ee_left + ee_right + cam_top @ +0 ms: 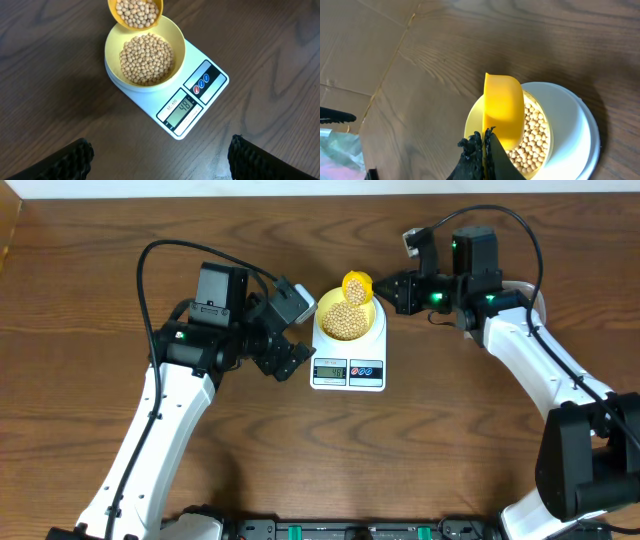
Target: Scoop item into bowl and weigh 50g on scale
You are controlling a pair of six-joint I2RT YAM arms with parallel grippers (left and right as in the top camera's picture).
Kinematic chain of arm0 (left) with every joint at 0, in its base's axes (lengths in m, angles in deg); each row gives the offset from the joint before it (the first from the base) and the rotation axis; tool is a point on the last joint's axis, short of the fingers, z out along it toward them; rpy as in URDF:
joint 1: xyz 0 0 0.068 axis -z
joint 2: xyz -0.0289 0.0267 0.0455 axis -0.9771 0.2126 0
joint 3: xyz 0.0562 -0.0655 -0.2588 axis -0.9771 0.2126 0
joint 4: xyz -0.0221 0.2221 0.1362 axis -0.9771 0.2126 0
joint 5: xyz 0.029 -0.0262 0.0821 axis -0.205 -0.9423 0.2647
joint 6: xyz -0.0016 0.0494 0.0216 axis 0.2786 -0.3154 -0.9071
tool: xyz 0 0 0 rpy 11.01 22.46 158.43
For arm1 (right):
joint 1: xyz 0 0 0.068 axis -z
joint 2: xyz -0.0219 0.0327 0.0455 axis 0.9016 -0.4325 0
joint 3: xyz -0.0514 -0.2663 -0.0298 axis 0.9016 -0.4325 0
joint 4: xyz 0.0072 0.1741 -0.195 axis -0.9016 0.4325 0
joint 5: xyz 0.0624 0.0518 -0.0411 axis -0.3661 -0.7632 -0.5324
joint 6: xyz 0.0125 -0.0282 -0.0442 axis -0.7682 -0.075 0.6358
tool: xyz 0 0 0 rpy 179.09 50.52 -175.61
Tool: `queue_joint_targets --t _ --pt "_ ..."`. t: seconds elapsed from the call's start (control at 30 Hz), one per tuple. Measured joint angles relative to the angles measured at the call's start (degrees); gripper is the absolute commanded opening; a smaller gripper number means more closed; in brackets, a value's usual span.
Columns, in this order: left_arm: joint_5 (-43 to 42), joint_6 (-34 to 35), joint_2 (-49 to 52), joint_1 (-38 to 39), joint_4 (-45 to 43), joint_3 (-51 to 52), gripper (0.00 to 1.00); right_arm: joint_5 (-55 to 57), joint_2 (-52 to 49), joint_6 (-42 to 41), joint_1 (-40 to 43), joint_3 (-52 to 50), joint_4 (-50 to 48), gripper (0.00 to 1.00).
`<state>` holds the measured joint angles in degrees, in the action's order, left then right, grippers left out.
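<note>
Counter (80, 380): brown wood-grain surface; carries the scale, with both arms reaching over it.
Scale (145, 102): white, flat on the counter at centre, between the two grippers.
Display (180, 110): grey panel on the scale's near edge; digits lit, appearing to read 48.
Buttons (200, 84): one red and two blue, just beside the display on the same edge.
Bowl (177, 37): pale yellow, seated on the scale platform, upright.
Beans (147, 60): tan, round; a heap covers the bowl floor, and more lie inside the scoop.
Scoop (502, 105): bright yellow, held above the bowl rim on the side away from the display, mouth tilted toward the bowl.
Right gripper (484, 137): fingers pressed together, pinching the scoop by its rim.
Left gripper (161, 150): fingers spread wide, holding nothing; it hovers just beside the scale's display side, apart from it.
</note>
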<state>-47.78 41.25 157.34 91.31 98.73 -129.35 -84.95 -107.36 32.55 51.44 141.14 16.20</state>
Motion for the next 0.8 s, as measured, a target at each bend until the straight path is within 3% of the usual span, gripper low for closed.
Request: queue_joint_targets --t 0.8 --pt "0.00 0.00 0.00 0.00 0.00 0.00 0.88 1.20 0.00 0.37 -0.46 0.00 1.29 0.01"
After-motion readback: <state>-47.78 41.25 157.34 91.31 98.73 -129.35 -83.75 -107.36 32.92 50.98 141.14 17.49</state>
